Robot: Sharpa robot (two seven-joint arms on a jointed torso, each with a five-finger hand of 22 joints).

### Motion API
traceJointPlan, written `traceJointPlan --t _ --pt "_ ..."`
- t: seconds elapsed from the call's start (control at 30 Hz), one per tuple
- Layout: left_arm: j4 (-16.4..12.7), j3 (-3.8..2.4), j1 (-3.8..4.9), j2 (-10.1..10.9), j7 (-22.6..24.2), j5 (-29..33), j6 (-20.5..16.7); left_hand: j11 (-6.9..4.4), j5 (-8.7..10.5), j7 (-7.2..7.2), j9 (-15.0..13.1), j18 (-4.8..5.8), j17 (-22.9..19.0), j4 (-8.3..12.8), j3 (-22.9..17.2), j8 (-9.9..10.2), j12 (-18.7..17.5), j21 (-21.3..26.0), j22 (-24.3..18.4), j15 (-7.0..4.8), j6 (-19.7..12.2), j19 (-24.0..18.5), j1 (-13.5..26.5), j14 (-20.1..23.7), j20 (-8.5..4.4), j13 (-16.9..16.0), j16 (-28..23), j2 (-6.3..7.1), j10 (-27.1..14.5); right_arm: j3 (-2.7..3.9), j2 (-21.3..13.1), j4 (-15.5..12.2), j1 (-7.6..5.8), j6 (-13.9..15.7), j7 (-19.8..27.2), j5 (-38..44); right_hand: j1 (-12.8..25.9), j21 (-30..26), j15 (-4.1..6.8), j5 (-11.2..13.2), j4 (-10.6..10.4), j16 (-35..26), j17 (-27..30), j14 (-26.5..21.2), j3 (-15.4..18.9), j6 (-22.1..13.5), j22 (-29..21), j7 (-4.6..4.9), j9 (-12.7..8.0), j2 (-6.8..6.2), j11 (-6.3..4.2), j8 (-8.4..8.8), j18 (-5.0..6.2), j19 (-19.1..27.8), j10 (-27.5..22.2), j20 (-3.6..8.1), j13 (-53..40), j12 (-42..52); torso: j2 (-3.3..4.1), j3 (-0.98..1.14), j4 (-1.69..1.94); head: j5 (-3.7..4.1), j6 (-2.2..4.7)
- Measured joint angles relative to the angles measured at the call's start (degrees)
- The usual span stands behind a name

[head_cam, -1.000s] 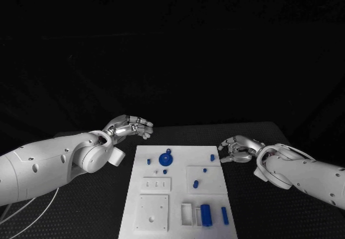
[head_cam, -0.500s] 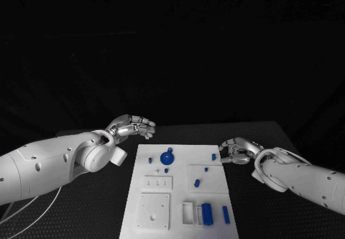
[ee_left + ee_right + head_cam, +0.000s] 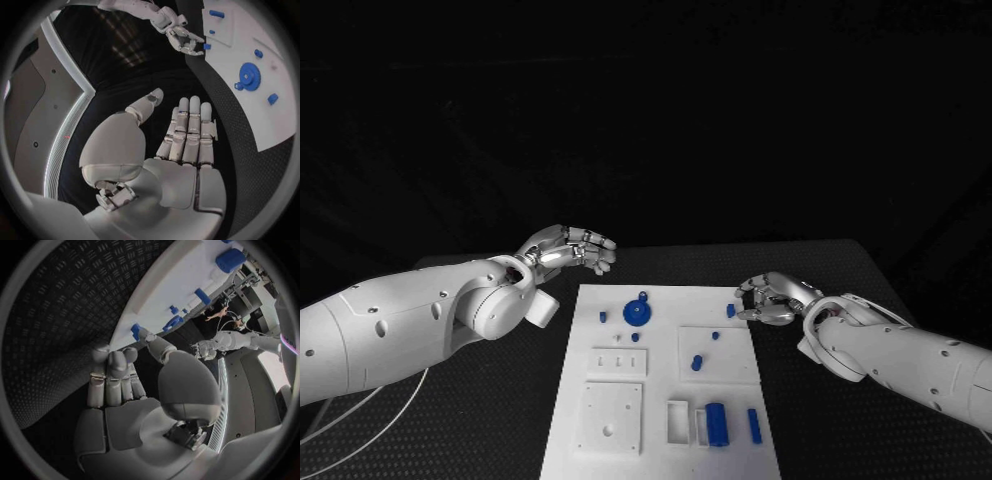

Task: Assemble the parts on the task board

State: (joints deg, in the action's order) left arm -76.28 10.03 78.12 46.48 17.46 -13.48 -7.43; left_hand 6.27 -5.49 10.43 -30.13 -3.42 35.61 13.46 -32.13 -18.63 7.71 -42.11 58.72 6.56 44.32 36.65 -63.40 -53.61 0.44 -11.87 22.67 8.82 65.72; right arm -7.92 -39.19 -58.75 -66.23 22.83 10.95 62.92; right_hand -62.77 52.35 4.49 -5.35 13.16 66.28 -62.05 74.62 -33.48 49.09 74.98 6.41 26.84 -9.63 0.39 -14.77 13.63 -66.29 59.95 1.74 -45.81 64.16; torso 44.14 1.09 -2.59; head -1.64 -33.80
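Board (image 3: pixel 661 400) flat at mid-table (image 3: pixel 488 400), blue parts spread over it: gear (image 3: pixel 636 314) near far edge, block (image 3: pixel 717 424) in a slot at near end, peg (image 3: pixel 730 310) by the right far edge. Left hand (image 3: pixel 567 249) raised off the far left corner of board, fingers loosely curled in head view, extended side by side in wrist view, holding nothing. Right hand (image 3: pixel 769 298) at board's right edge beside peg, fingers curled; contact with peg cannot be told
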Motion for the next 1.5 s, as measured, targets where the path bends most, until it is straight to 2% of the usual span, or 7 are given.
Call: traceJointPlan --t 0.8,0.93,1.13,1.2,1.3,1.5 --pt "-0.90 0.00 0.00 0.09 -0.13 0.00 -0.01 0.20 0.00 0.41 -0.09 0.35 0.27 -0.16 -0.16 0.27 -0.40 -0.26 -0.09 -0.01 0.00 0.00 0.00 -0.01 0.00 -0.10 0.00 0.00 0.20 0.00 1.68 1.02 0.87 -0.09 0.55 -1.27 -0.21 0.00 0.01 0.26 0.34 0.00 -0.20 0.01 -0.71 0.03 0.00 -0.03 -0.05 0.21 0.00 -0.31 0.00 0.00 0.00 -0.01 0.05 0.20 -0.03 0.06 -0.08 -0.22 -0.90" --pt "-0.97 0.00 0.00 0.11 -0.16 0.00 -0.01 0.20 0.00 0.62 -0.09 -0.14 0.35 -0.16 -0.16 0.27 -0.40 -0.26 -0.16 -0.01 -0.21 0.00 0.00 -0.01 0.00 -0.09 0.00 0.00 0.20 0.00 2.03 1.36 0.87 -0.09 0.55 -1.36 -0.44 0.00 0.01 0.25 0.19 0.00 -0.22 0.01 -0.85 0.04 0.00 -0.04 -0.05 0.44 0.00 -0.50 0.00 0.00 0.00 -0.01 0.04 0.43 -0.03 0.05 -0.06 -0.25 -1.03" --pt "-1.13 0.00 0.00 0.13 -0.19 0.01 -0.01 0.20 0.00 0.62 -0.09 -0.46 0.36 -0.16 -0.16 0.27 -0.40 -0.26 -0.18 -0.02 -0.21 0.00 0.00 -0.02 0.00 -0.09 0.00 0.00 0.20 -0.02 2.44 1.53 1.08 -0.13 0.56 -1.46 -0.25 0.00 0.39 0.25 0.20 0.00 -0.32 -0.03 -1.17 0.04 0.00 -0.04 -0.05 0.63 0.00 -0.79 0.00 0.00 0.00 -0.01 0.12 0.43 -0.08 0.03 -0.06 -0.31 -1.24" --pt "-1.15 0.00 0.00 0.14 -0.21 0.01 -0.01 0.20 0.00 0.62 -0.09 -0.46 0.39 -0.16 -0.16 0.27 -0.40 -0.26 -0.18 -0.02 -0.21 0.00 0.00 -0.02 0.00 -0.09 0.00 0.00 0.20 -0.03 2.47 1.60 1.12 -0.15 0.56 -1.47 -0.35 0.00 0.62 1.03 0.29 0.00 -0.38 0.04 -1.59 0.04 0.00 -0.04 0.03 1.12 0.00 -1.22 0.00 0.00 0.00 -0.01 0.17 0.43 -0.08 0.03 -0.07 -0.31 -1.29" --pt "-1.15 0.00 0.01 0.17 -0.24 0.01 -0.02 0.20 0.00 0.62 -0.08 -0.46 0.39 -0.16 -0.16 0.27 -0.40 -0.26 -0.18 -0.02 -0.21 0.00 0.00 -0.02 0.00 -0.12 0.00 0.00 0.20 -0.03 2.47 1.73 1.12 -0.17 0.56 -1.49 -0.35 0.00 0.93 2.03 0.02 0.01 -0.45 -0.10 -2.30 0.04 0.00 -0.04 0.11 1.12 0.00 -1.55 0.00 0.00 0.00 -0.02 0.25 0.43 -0.08 0.03 -0.07 -0.23 -1.35" --pt "-1.16 0.00 0.01 0.21 -0.31 0.01 -0.02 0.20 0.00 0.62 -0.13 -0.44 0.45 -0.16 -0.16 0.27 -0.40 -0.25 -0.18 -0.02 -0.21 0.00 0.00 -0.02 0.00 -0.14 0.01 0.00 0.20 -0.03 2.51 1.83 1.12 -0.29 0.49 -1.50 -0.24 0.22 1.05 2.03 -0.13 0.01 -0.49 0.01 -2.76 0.05 0.00 -0.05 0.22 1.23 0.00 -1.98 0.00 0.00 0.00 -0.02 0.31 0.43 -0.12 0.03 -0.07 -0.19 -1.38"
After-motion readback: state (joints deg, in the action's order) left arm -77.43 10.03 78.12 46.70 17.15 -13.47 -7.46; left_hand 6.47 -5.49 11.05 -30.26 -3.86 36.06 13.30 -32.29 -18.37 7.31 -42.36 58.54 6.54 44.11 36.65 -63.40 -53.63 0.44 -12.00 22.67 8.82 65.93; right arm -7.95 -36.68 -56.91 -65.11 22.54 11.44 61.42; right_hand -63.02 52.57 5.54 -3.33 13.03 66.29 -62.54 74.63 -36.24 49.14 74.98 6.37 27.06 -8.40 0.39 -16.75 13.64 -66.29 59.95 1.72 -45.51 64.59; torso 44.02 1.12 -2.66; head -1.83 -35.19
